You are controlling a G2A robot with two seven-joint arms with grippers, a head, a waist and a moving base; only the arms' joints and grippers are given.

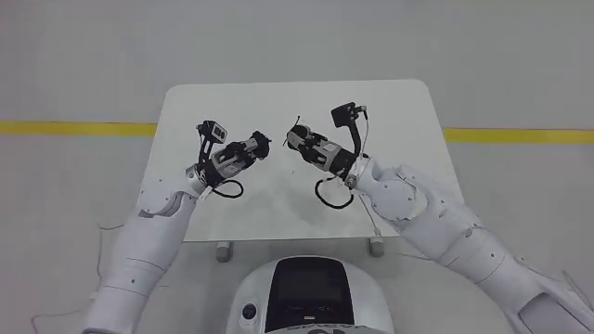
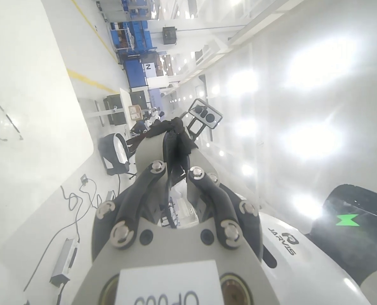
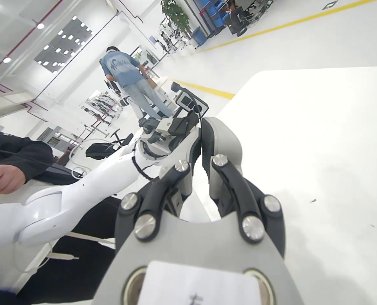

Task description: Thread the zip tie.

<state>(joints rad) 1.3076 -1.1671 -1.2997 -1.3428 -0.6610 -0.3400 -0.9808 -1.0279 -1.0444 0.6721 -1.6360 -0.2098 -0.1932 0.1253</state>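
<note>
**Right gripper clamps the zip tie, left gripper closes in tip to tip**

Right gripper [image 3: 201,130] fills the foreground of its own wrist view, fingers squeezed together on the zip tie [image 3: 199,112], and that thin black strap curves up and away out of the pinch. From the top view you can see the same strap poking up from the fingertips, held in the air over the middle of the white table [image 1: 390,111].

Over to the left gripper [image 2: 173,136], and it sits just opposite, tips pointing at the right one with a small gap between them. Its fingers are pressed close, and something dark sits at the tips, though what it is I cannot tell.

Down on the tabletop, well off to the side in the left wrist view, a bent black strand [image 2: 2,118] lies flat, apart from both grippers
</note>
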